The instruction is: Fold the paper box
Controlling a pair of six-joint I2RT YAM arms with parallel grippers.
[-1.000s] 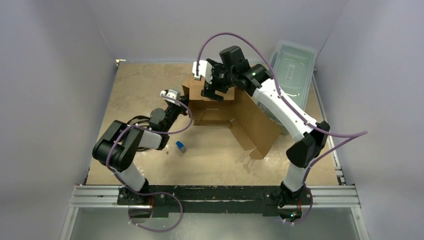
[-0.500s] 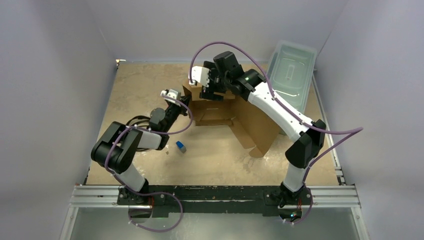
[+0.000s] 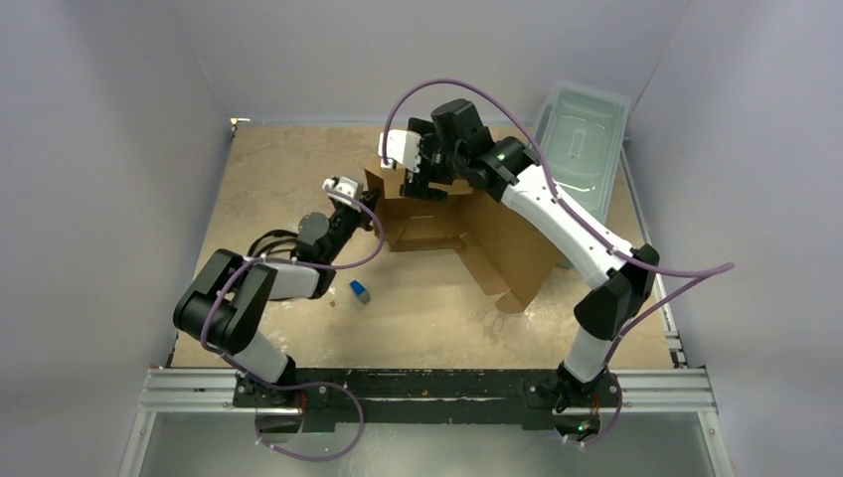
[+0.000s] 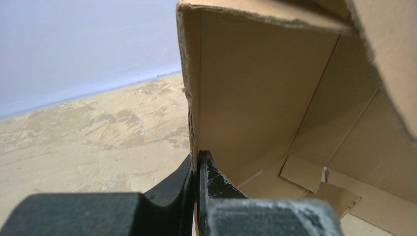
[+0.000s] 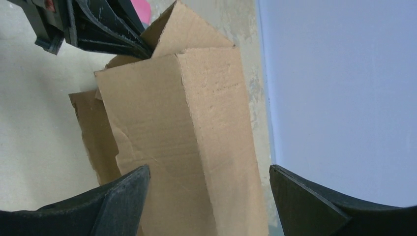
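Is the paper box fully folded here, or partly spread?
Partly folded: the paper box has its left and far walls standing, but a large right panel slants outward, not closed.

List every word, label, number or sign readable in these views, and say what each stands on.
No text can be read in any view.
paper box: plain brown cardboard, no print on the faces that show.
clear bin: no label visible.
small blue object: too small to tell whether it bears any marking.
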